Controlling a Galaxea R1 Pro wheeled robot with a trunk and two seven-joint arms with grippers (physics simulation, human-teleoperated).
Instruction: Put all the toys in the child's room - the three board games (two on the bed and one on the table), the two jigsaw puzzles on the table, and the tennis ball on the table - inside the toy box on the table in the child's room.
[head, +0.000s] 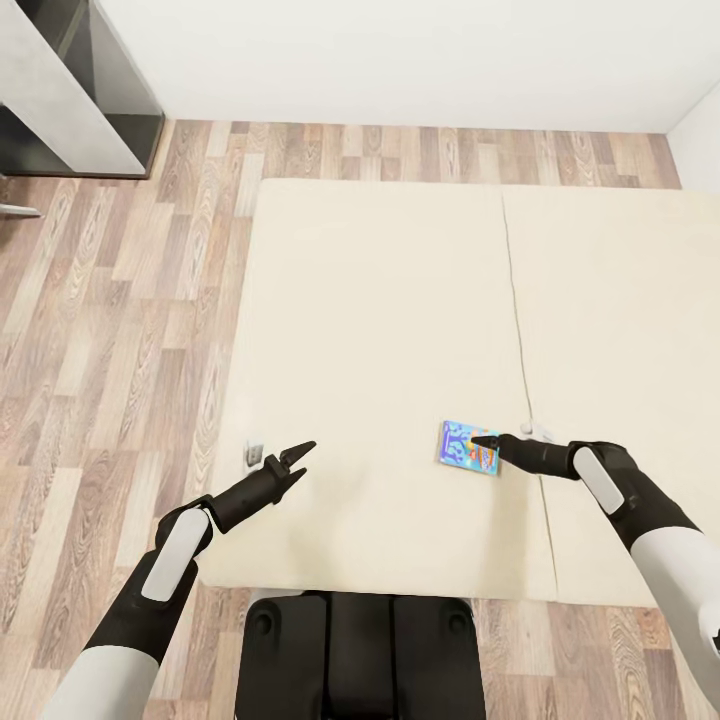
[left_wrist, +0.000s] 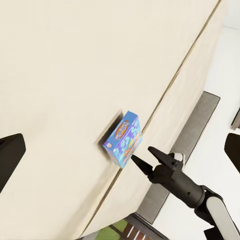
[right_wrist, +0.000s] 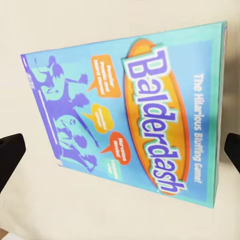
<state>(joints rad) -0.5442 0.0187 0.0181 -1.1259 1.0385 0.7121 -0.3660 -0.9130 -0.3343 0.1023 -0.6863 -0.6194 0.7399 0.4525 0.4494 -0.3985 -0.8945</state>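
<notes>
A blue game (head: 468, 446) lies flat on the bed (head: 380, 330), near its front edge beside the mattress seam. The right wrist view alone lets its title be read: "Balderdash" (right_wrist: 132, 115). The right gripper (head: 487, 441) hangs at the game's edge, jaws apart in the left wrist view (left_wrist: 146, 157). The left gripper (head: 299, 459) seems open, over bare mattress, well apart from the game.

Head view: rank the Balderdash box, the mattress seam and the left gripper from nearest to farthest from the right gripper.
1. Balderdash box, right at the right gripper's tips, on the bed.
2. Mattress seam, just beside, toward the robot's right.
3. Left gripper, across the bed's near edge.
</notes>
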